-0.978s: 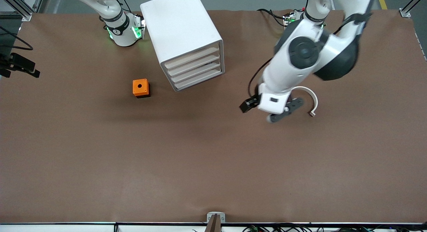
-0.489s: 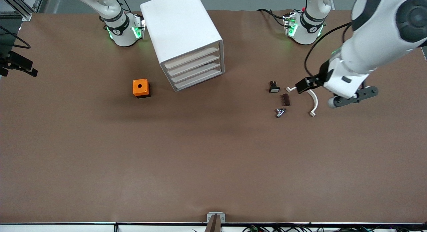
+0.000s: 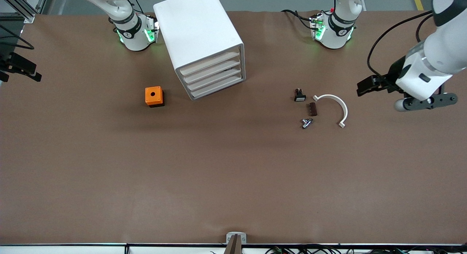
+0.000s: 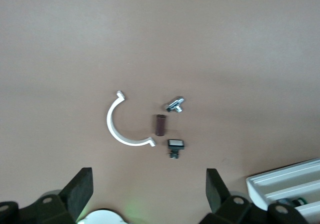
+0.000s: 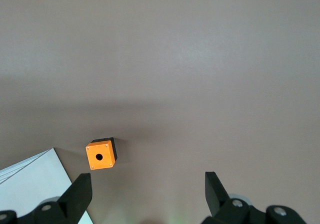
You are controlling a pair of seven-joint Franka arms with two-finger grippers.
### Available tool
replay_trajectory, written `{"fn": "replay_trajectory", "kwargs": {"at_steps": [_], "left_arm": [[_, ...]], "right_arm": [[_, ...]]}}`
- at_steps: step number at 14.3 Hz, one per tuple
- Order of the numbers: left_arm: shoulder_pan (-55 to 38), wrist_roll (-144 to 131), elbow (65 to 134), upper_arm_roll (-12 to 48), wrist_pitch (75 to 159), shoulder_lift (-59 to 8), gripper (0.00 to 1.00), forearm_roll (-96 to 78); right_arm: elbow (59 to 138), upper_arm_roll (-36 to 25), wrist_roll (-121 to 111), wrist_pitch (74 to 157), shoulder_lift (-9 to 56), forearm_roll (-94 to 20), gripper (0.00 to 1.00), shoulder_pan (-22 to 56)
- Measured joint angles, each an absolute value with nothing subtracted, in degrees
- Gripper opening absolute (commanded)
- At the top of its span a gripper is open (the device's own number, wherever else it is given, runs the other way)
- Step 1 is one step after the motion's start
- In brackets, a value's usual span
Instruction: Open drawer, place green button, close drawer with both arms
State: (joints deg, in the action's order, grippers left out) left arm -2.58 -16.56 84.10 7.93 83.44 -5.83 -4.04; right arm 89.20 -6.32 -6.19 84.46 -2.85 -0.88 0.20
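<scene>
Across the table in the front view, the white cabinet (image 3: 204,42) stands between the arm bases, its four drawers all pushed in. An orange box (image 3: 154,96) sits beside it toward the right arm's end. The left arm bends over the brown table (image 3: 219,173), its left gripper (image 3: 425,100) hanging at that arm's end, apart from a white curved bracket (image 3: 335,106), a brown bar (image 3: 312,109), a metal fitting (image 3: 306,122) and a black button with white face (image 3: 299,95).

From the left wrist, the left gripper (image 4: 149,189) is spread wide and empty; a green-capped button (image 4: 299,202) lies in a cabinet drawer (image 4: 287,184).

From the right wrist, the right gripper (image 5: 149,189) gapes empty above the orange box (image 5: 101,154); the right arm waits.
</scene>
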Motion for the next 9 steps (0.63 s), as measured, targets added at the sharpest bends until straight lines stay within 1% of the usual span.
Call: {"fn": "replay_trajectory", "kwargs": {"at_steps": [5, 7, 9], "left_arm": [[-3.4, -5.5, 91.1, -0.3, 82.9, 1.3, 0.99, -4.0], [-3.1, -3.0, 93.9, -1.7, 83.1, 3.4, 0.99, -4.0], [-2.5, -2.1, 97.2, -1.8, 84.9, 5.2, 0.99, -4.0]], "right_arm": [[89.2, -6.3, -7.6, 84.4, -3.4, -0.9, 1.0, 0.2], [89.3, -6.3, -7.6, 84.2, -3.5, -0.9, 1.0, 0.2], [89.9, -6.2, -7.7, 84.2, -3.9, -0.9, 1.0, 0.2]]}}
